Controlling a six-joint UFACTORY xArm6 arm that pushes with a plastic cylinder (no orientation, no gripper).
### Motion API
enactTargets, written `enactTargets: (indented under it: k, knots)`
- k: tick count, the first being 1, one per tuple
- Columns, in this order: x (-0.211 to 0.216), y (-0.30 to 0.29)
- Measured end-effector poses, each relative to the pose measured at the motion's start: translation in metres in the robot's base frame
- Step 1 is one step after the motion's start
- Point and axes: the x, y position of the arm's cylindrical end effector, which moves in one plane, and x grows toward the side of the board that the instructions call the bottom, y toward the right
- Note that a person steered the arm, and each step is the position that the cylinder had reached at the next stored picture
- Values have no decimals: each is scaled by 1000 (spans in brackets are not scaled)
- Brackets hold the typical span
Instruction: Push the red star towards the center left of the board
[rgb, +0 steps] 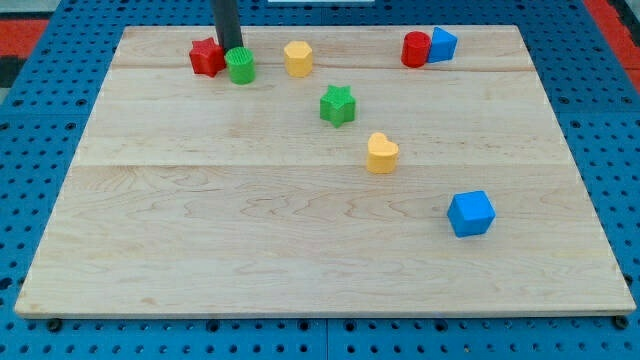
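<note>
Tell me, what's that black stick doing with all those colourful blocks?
That stick is a robot arm's rod. My tip is at the view's top left of the wooden board, just behind the green round block and right beside the red star. The star is what it has to push, down to the board's centre left. It's still up near the top edge.

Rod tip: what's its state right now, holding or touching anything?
My tip: no gripper, holds nothing; it sits at the view's top, between the red star and the green cylinder; contact cannot be told.
</note>
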Motion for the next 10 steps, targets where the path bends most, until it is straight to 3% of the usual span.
enactTargets:
  k: [1, 3, 5, 7, 10]
  knots:
    - [12, -29]
    - [-24, -45]
    - [9, -80]
    - [63, -63]
    - [55, -25]
